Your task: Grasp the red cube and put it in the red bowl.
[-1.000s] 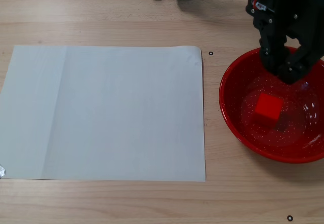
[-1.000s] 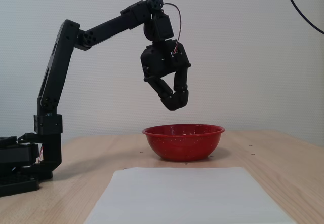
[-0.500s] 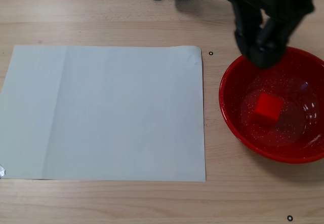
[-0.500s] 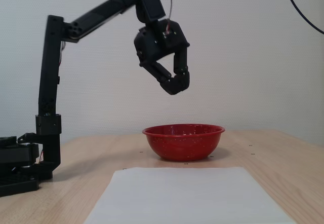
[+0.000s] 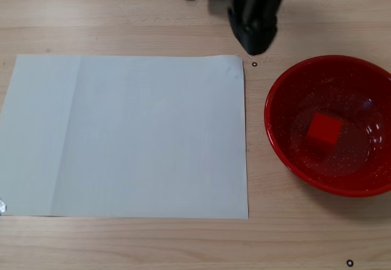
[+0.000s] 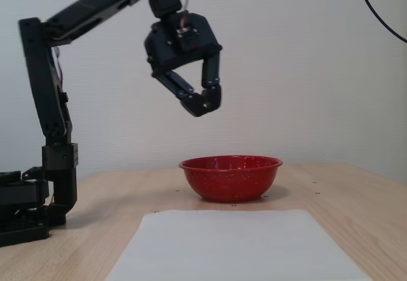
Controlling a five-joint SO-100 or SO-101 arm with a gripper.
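Observation:
The red cube (image 5: 324, 129) lies inside the red bowl (image 5: 287, 80), near its middle, in a fixed view from above. In a fixed view from the side the red bowl (image 6: 230, 178) stands on the table and the cube is hidden behind its wall. My gripper (image 6: 205, 103) hangs high above the table, up and to the left of the bowl, with its fingertips touching and nothing between them. From above, my gripper (image 5: 254, 43) shows at the top edge, beyond the bowl's upper left.
A white sheet of paper (image 5: 125, 135) lies flat on the wooden table left of the bowl; it also shows in a fixed view from the side (image 6: 235, 246). The arm's base (image 6: 25, 205) stands at the left. A black cable (image 6: 381, 14) hangs at the upper right.

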